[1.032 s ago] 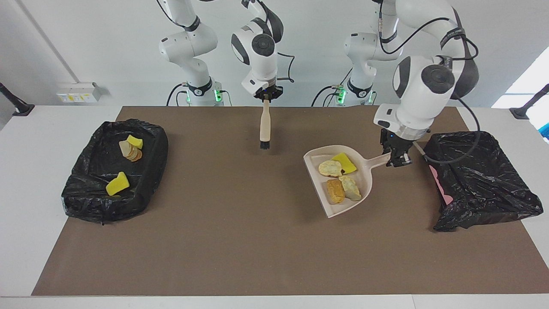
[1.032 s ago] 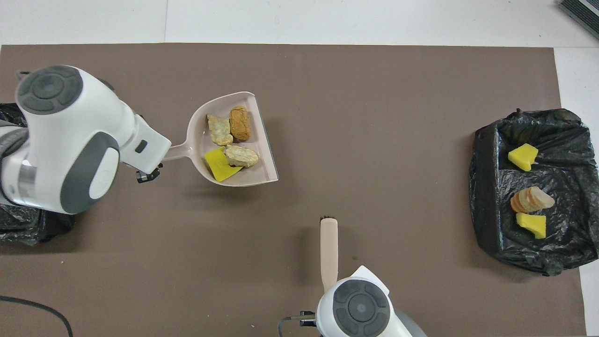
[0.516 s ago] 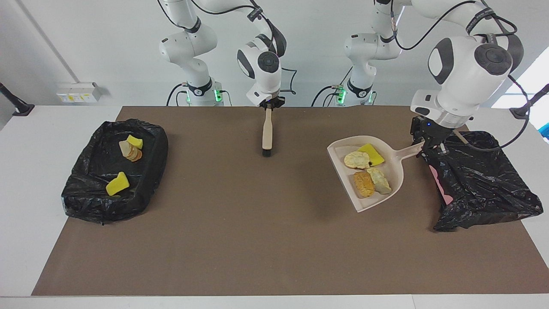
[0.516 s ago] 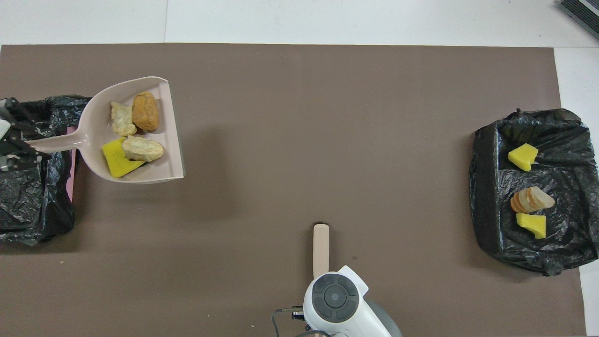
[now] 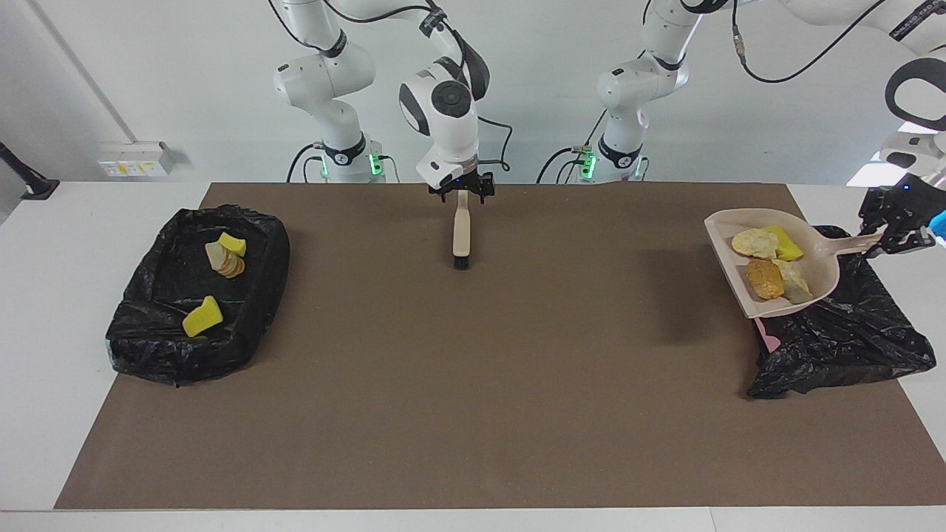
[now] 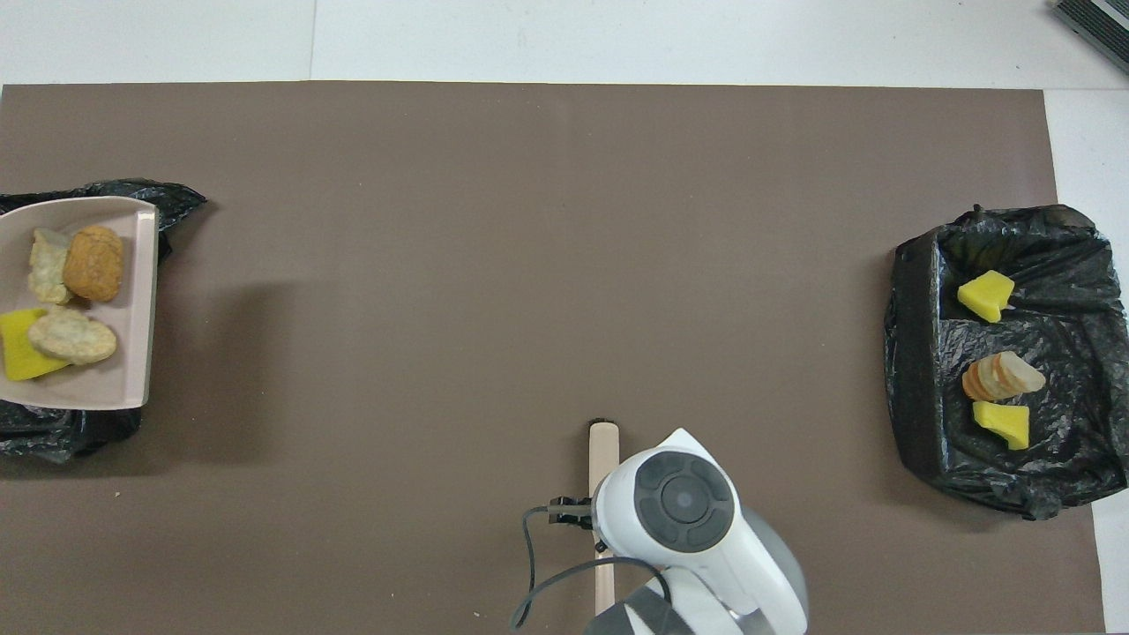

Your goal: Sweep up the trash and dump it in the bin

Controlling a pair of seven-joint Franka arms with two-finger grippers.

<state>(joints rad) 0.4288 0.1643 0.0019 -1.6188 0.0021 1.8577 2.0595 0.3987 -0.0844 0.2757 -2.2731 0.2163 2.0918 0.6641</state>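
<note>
A pale pink dustpan (image 5: pixel 822 260) hangs over the edge of the black-lined bin (image 5: pixel 850 332) at the left arm's end of the table. My left gripper (image 5: pixel 890 223) is shut on its handle. In the pan lies trash: a yellow sponge chunk (image 5: pixel 785 242), beige lumps (image 5: pixel 752 241) and a brown piece (image 5: pixel 768 275). The overhead view shows the dustpan (image 6: pixel 132 291) with that trash (image 6: pixel 93 263), but not the left gripper. A brush (image 5: pixel 460 233) lies flat on the brown mat, and my right gripper (image 5: pixel 463 196) stands open over its handle end.
A second black-lined bin (image 5: pixel 192 295) sits at the right arm's end of the table. It holds two yellow sponge chunks (image 6: pixel 986 295) and a sliced brown piece (image 6: pixel 1001 377). The brown mat (image 5: pixel 473 384) covers most of the table.
My left arm carried the loaded dustpan toward its own end of the table, over the bin. The right gripper lowered the brush onto the mat and opened.
</note>
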